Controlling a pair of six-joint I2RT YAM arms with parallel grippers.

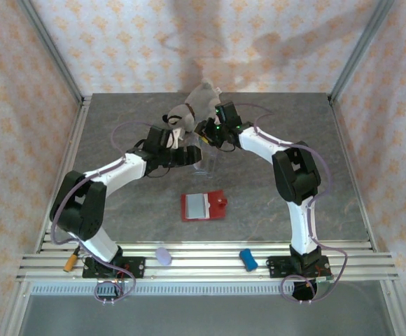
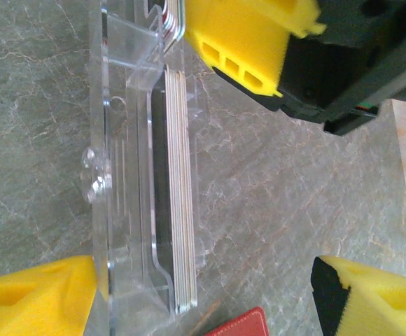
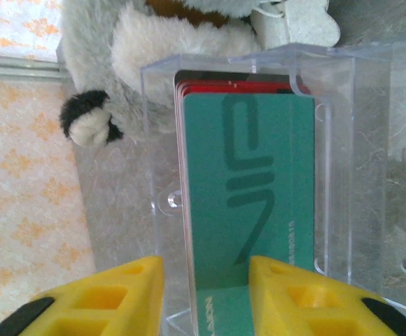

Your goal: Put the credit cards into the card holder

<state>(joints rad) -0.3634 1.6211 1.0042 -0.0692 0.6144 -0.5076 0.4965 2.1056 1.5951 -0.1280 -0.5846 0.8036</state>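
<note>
Clear plastic, one case standing mid-worktop, and both arms are on it. The credit cards are inside it, packed edge-on; I count at least five pale edges, no firm total. From the right wrist there is one teal card in front, with a few red edges just behind it.

Left jaws are wide, with one yellow pad right against the case wall and the other well apart across bare stone. Right jaws are narrow, their two yellow pads straddling the near end of the teal card. Whether they actually pinch it, I cannot tell. One of those pads sits just beside the top of the stack.

One card holder lies open and flat at 6 o'clock from the case, clear of it, with its red corner near the stack's lower end. One plush toy crowds the case at 11 o'clock.

The grey worktop is bare at the holder's 3 and 9 o'clock. At 6 o'clock on the near rail are two small items, one blue and one lilac.
</note>
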